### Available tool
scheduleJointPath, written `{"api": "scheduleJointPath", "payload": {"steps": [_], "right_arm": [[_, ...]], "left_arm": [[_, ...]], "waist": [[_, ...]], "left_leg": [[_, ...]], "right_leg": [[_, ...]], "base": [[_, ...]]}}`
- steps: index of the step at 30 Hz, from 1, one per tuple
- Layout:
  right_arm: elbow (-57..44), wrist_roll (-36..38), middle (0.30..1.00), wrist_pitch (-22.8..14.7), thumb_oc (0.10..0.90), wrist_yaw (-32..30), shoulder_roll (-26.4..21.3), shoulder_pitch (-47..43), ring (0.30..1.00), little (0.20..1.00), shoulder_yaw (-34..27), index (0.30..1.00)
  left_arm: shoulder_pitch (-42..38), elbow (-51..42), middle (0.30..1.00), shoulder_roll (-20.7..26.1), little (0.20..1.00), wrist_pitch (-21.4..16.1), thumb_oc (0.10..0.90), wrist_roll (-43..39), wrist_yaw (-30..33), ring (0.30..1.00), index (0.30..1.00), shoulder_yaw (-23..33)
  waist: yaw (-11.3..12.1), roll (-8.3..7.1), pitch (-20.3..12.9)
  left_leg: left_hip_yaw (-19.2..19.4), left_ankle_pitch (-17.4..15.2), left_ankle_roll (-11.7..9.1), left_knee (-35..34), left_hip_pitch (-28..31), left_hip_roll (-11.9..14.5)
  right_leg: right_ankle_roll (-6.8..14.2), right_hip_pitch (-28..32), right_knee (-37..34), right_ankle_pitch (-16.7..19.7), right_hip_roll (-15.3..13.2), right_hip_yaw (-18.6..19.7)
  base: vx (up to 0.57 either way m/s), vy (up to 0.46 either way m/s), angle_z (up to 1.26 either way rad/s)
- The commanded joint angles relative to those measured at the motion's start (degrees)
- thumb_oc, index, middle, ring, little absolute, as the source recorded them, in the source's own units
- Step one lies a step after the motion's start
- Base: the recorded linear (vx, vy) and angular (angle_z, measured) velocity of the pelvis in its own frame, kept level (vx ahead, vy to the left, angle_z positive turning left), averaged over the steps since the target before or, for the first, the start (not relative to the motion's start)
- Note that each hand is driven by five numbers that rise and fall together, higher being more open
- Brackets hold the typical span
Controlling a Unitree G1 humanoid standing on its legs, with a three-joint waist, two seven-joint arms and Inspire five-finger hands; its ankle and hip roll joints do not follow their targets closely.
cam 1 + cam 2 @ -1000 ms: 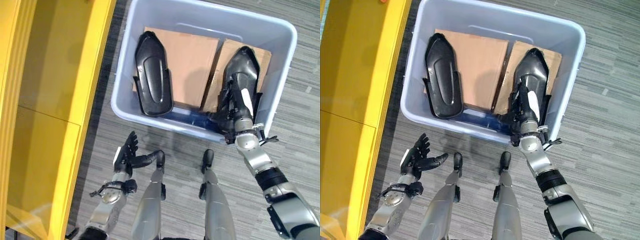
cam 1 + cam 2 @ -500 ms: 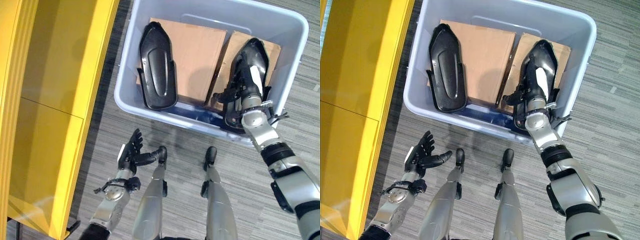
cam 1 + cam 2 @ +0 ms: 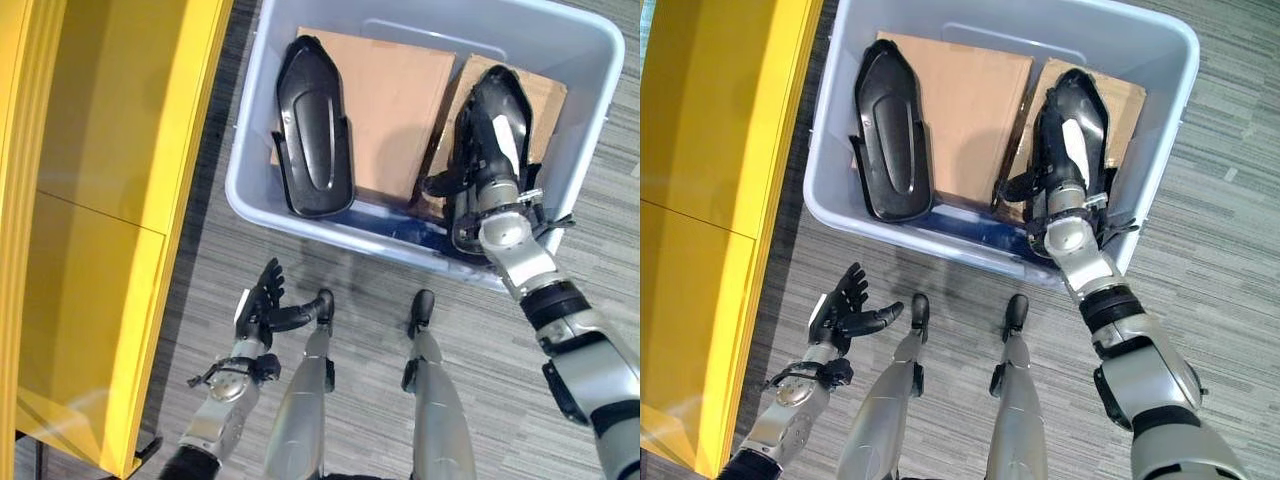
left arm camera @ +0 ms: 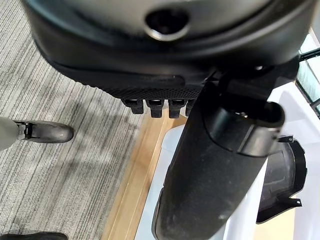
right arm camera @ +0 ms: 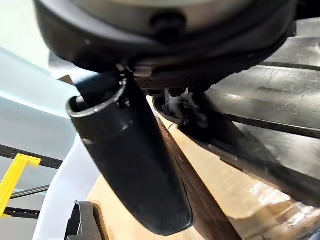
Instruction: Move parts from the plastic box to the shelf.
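We see two silver-grey jointed arms with black bands at the forearms. Each ends in a dark robot hand: the left robot hand [image 3: 262, 305] and the right robot hand [image 3: 488, 160] each bearing a white strip on the back.

We cannot tell how the right hand [image 3: 1068, 165] meets the right-hand black part [image 3: 497, 110]; it lies over the part, and its fingers merge with the dark surface; in its wrist view the fingers are cut short by the hand's own bulk. The plastic box [image 3: 262, 110] loses its far rim at the top edge; the yellow shelf [image 3: 110, 200] runs off the left edge; the cardboard sheets [image 3: 970, 110] are partly hidden beneath both black parts.
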Motion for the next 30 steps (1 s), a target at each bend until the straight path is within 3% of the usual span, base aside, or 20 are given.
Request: {"api": "scheduleJointPath", "payload": {"steps": [1, 8, 15, 30], "right_arm": [[-5.12, 1.84, 1.0, -5.05, 0.9, -2.39, -1.63, -4.29, 1.0, 1.0, -1.6, 1.0], [-13.04, 3.32, 1.0, -6.18, 0.9, -2.74, 2.3, 5.11, 1.0, 1.0, -5.29, 1.0], [-14.2, 3.58, 1.0, -6.49, 0.9, -4.06, 2.24, 5.17, 1.0, 1.0, -6.99, 1.0], [-41.02, -1.09, 1.0, -10.86, 0.9, -1.98, 5.7, 28.71, 1.0, 1.0, -13.38, 1.0]], "left_arm": [[1.7, -5.59, 1.0, 2.86, 1.0, -4.04, 0.9, -1.61, 0.82, 1.0, 1.0, 0.33], [2.16, -5.48, 1.0, 2.22, 1.0, -3.28, 0.9, -1.14, 1.8, 1.0, 1.0, 1.28], [2.34, -5.74, 1.0, 2.29, 1.0, -3.4, 0.9, -1.14, 1.96, 1.0, 1.0, 1.76], [4.6, -7.31, 1.0, 1.25, 1.0, -2.79, 0.9, 0.81, 3.03, 1.0, 1.0, 4.49]], "waist": [[-0.04, -1.07, -0.69], [-1.17, -1.46, -0.69], [-1.27, -1.39, -0.69], [-4.21, -3.04, -0.7]], "left_leg": [[-0.52, -3.18, -0.31, 3.38, 1.59, 2.21], [-0.37, -3.18, -0.26, 3.25, 1.21, 2.32], [-0.28, -3.11, -0.36, 3.0, 1.39, 2.31], [0.17, -3.65, -0.25, 3.39, 1.81, 2.34]], "right_leg": [[3.07, 0.96, 6.01, -3.88, -4.08, -0.42], [3.01, 0.51, 5.94, -3.93, -3.94, -0.28], [3.13, 0.77, 5.56, -3.78, -3.94, -0.21], [3.29, 1.28, 5.43, -3.76, -3.8, 0.21]], "base": [[0.0, 0.0, 0.0], [0.0, 0.001, -0.01], [0.0, 0.0, 0.0], [0.0, 0.0, 0.0]]}}
